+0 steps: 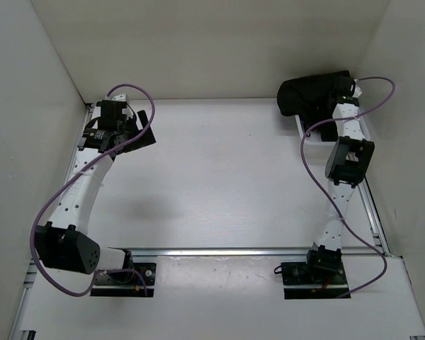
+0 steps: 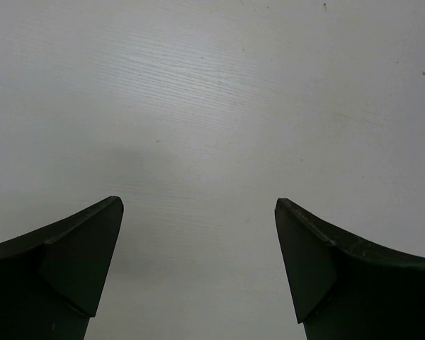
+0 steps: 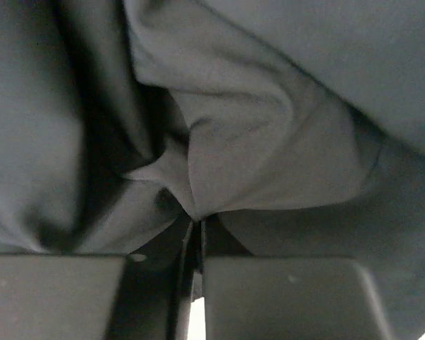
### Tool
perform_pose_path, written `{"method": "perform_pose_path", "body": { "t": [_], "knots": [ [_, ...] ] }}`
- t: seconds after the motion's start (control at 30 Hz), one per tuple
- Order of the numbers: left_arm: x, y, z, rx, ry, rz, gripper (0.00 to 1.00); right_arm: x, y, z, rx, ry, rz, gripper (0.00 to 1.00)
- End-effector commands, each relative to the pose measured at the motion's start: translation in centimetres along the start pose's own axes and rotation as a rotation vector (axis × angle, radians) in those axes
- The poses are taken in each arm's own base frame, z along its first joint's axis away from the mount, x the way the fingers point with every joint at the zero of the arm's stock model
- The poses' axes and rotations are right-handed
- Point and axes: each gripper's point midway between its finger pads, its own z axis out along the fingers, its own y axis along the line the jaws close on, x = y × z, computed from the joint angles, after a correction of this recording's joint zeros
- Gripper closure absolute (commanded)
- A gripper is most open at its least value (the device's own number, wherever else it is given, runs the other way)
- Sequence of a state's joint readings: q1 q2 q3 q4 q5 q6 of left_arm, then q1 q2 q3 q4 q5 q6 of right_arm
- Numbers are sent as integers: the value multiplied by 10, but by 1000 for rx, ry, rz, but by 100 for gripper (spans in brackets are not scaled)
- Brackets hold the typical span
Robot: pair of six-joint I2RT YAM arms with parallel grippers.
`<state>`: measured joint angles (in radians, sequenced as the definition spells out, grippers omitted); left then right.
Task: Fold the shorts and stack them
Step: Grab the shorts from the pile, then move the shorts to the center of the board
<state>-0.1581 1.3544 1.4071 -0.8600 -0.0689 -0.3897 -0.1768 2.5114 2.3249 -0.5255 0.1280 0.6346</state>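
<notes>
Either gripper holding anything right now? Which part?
Right gripper is shut on a pinched fold of the shorts; which part of the garment can't be told. Left gripper is open, holding nothing.

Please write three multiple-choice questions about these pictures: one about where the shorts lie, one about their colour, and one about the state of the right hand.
1. Where on the table do the shorts lie?
A. At the far right corner
B. At the near left corner
C. In the centre

2. What colour are the shorts?
A. White
B. Black
C. Red

3. What is the state of the right hand?
A. Wide open over bare table
B. Shut on the shorts
C. Out of every view

Answers:
1 A: the top view shows the bunched pile at the far right corner.
2 B: the cloth looks black from above.
3 B: the right wrist view shows a fold of cloth pinched between the closed fingers.
</notes>
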Motion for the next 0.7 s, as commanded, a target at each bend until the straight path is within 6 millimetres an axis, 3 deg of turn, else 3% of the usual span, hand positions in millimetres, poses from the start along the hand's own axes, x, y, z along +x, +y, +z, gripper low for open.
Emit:
{"method": "perform_pose_path", "body": {
  "t": [0.0, 0.03, 0.07, 0.1, 0.13, 0.17, 0.23, 0.3, 0.33, 0.37, 0.47, 0.53, 0.57, 0.6, 0.67],
  "knots": [
    [-26, -3, -14, 12, -92, 0, 0, -63, 42, -54, -127, -175, 19, 100],
    [-22, -2, -12, 8, -81, 0, 0, -72, 47, -66, -145, -199, 21, 100],
    [-22, -1, -9, 9, -85, 15, 0, -82, 63, -96, -188, -227, 16, 100],
    [-19, 3, -7, -8, -81, 26, 0, -78, 76, -110, -239, -220, -11, 100],
    [-19, 3, -7, -8, -81, 27, 0, -87, 88, -128, -294, -242, -27, 100],
    [-16, 4, -5, -12, -72, 38, 0, -93, 115, -171, -381, -271, -59, 100],
    [-22, 6, -18, -6, -108, 29, 0, -96, 143, -217, -497, -290, -106, 100],
    [-28, 0, -37, 50, -146, 4, 0, -97, 195, -314, -712, -354, -212, 100],
    [-31, 2, -44, 58, -162, -6, 0, -97, 200, -325, -751, -357, -238, 100],
    [-31, 3, -50, 66, -169, -11, 0, -92, 217, -363, -832, -374, -264, 100],
    [-35, 16, -70, 40, -188, -45, 0, -76, 247, -443, -1059, -362, -331, 100],
    [-37, 21, -82, 28, -192, -56, 0, -62, 260, -486, -1176, -334, -334, 100],
    [-44, 22, -92, 24, -210, -37, 0, -55, 264, -495, -1212, -318, -352, 100],
    [-41, 27, -100, 0, -206, -39, 0, -41, 268, -524, -1277, -298, -370, 100],
    [-50, 32, -118, -24, -244, -48, 0, -26, 271, -543, -1329, -273, -395, 100]
  ]
}}
